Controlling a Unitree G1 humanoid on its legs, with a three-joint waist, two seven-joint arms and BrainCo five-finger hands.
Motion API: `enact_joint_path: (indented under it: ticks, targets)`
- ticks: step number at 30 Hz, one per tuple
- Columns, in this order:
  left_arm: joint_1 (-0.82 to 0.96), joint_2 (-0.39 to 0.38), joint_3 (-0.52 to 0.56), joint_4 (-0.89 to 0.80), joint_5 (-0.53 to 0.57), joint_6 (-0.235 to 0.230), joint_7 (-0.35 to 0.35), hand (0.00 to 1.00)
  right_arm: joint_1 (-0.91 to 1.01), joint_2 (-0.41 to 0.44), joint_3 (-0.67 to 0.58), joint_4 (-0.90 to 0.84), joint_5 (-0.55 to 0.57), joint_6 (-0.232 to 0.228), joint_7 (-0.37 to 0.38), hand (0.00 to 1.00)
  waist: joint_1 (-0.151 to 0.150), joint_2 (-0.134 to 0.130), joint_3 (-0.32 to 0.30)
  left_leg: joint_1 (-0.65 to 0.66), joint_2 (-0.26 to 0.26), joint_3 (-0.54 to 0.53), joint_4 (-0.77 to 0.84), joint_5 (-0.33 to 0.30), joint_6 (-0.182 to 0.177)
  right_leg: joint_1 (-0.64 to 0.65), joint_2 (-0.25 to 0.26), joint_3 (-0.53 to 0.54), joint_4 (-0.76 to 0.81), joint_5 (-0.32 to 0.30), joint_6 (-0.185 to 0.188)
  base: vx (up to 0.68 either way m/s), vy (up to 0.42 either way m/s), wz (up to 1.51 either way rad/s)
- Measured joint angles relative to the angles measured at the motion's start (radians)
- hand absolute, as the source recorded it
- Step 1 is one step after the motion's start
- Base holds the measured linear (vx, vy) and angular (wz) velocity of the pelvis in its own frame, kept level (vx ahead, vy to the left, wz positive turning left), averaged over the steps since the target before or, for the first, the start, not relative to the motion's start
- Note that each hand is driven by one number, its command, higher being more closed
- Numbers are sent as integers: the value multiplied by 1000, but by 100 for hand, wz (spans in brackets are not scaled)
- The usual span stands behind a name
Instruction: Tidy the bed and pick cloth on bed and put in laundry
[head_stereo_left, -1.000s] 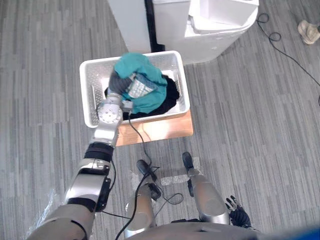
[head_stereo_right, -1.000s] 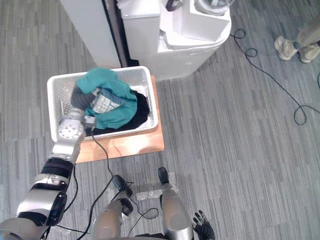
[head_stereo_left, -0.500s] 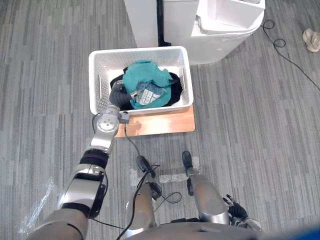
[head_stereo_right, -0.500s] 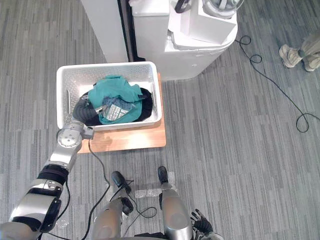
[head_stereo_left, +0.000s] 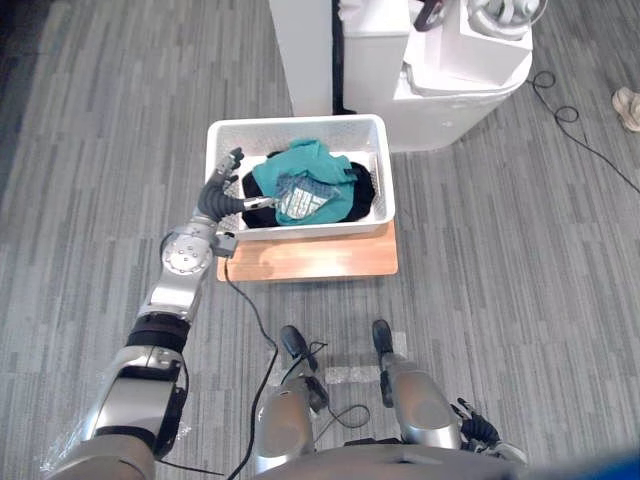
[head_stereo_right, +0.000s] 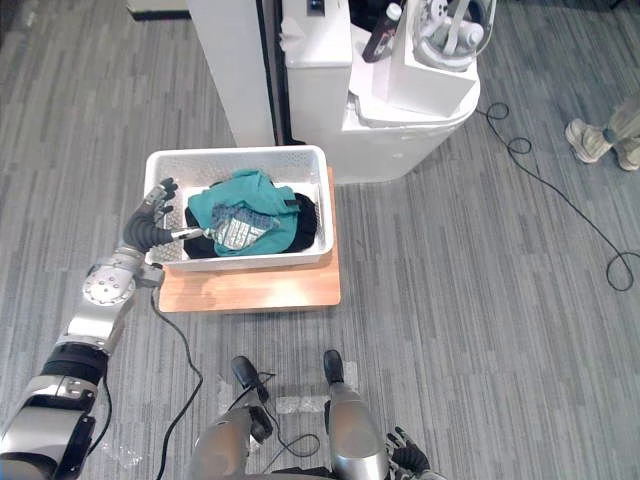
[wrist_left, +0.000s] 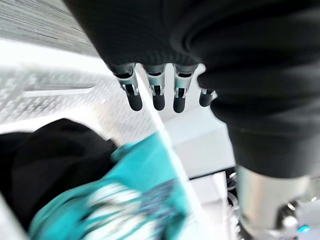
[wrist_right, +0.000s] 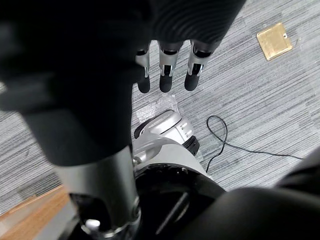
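A white laundry basket (head_stereo_left: 300, 123) stands on a wooden board (head_stereo_left: 310, 256) on the grey floor. In it a teal cloth (head_stereo_left: 303, 184) with a patterned patch lies on top of black cloth (head_stereo_left: 358, 196). My left hand (head_stereo_left: 222, 186) hovers over the basket's left rim with fingers (wrist_left: 155, 95) straight, open and holding nothing. The left wrist view has the teal cloth (wrist_left: 135, 200) and black cloth (wrist_left: 55, 160) lying loose below those fingers. My right hand (head_stereo_left: 476, 431) hangs low at my side, its fingers (wrist_right: 167, 75) straight and empty.
A white cabinet and a white machine (head_stereo_left: 420, 60) stand right behind the basket. A person's shoes (head_stereo_right: 598, 136) are at the far right. A brass floor plate (wrist_right: 274, 34) lies near my right hand. Open floor surrounds the board.
My left hand has let go of the teal cloth, which now lies in the basket, and has drawn back to the left rim with fingers opened. The camera has shifted.
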Motion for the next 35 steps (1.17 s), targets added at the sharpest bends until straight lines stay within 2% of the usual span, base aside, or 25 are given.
enact_joint_path:
  ticks: [5,6,7,9,15,18,19,21,23,25,28,32,33,35]
  targets:
    - [126,-8,50,-81,-67,-1,-56,0,30,-1,-7,6,-20,8,-18,0,10,10,-63,36,-4,-24,-3,-12,-15,52,0,-26,-9,-24,2,49,-2,16]
    - [168,-19,56,-109,-76,-1,-78,0,42,-1,-21,12,-33,13,-21,0,26,14,-87,47,-4,-31,-3,-21,-18,59,0,-29,-11,-31,0,29,-4,7]
    - [179,-23,59,-117,-78,-1,-81,0,44,-1,-24,13,-40,14,-22,0,27,14,-90,52,-4,-35,-3,-24,-19,66,0,-29,-13,-33,-1,73,-6,15]
    - [258,-66,80,-150,-95,-2,-86,0,62,0,-36,13,-59,14,-26,0,33,21,-125,66,-10,-43,-3,-32,-19,95,-5,-41,-31,-41,-1,74,2,14]
    - [395,-170,84,-180,-125,0,-84,0,80,-1,-40,14,-109,11,-34,0,52,20,-164,109,-31,-69,-4,-50,-12,157,-21,-54,-42,-55,9,103,21,9]
    - [489,-234,84,-167,-192,32,-90,0,85,-1,-40,14,-140,11,-35,0,59,10,-183,135,-43,-74,-4,-64,-12,185,-31,-60,-41,-65,12,121,25,7]
    - [517,-262,82,-125,-213,47,-98,0,90,0,-40,14,-153,11,-35,0,62,8,-191,145,-49,-77,-4,-69,-12,195,-34,-63,-40,-72,14,111,19,9]
    - [552,-297,77,-35,-178,47,-70,0,94,0,-40,14,-179,11,-33,0,69,5,-202,159,-55,-81,-4,-77,-12,211,-38,-64,-41,-77,16,117,24,8]
    - [602,-324,77,88,-90,43,4,0,100,3,-39,19,-224,11,-11,0,78,-6,-215,173,-58,-83,-4,-84,-15,228,-41,-71,-42,-84,17,76,8,5]
    - [628,-326,84,160,-52,44,38,0,96,3,-39,36,-247,3,-1,0,79,-11,-220,177,-57,-85,-4,-85,-16,233,-40,-74,-42,-86,16,44,-9,4]
    - [665,-354,175,340,-8,46,85,0,97,3,-48,57,-291,-46,4,0,79,-11,-223,203,-58,-85,-5,-90,-19,259,-41,-74,-42,-92,15,0,0,0]
    - [696,-386,224,508,58,55,102,0,96,4,-79,94,-315,-78,10,0,80,-13,-255,210,-60,-87,-5,-96,-21,261,-44,-75,-38,-104,14,-8,-2,0]
    - [705,-406,242,531,70,66,103,0,96,4,-79,104,-315,-85,7,0,80,-7,-268,210,-61,-88,-5,-98,-24,262,-45,-75,-38,-105,15,-21,1,4]
    - [723,-423,247,533,92,74,102,0,96,4,-79,117,-315,-92,3,0,81,-15,-272,212,-62,-89,-5,-99,-24,264,-46,-74,-37,-106,15,0,0,0]
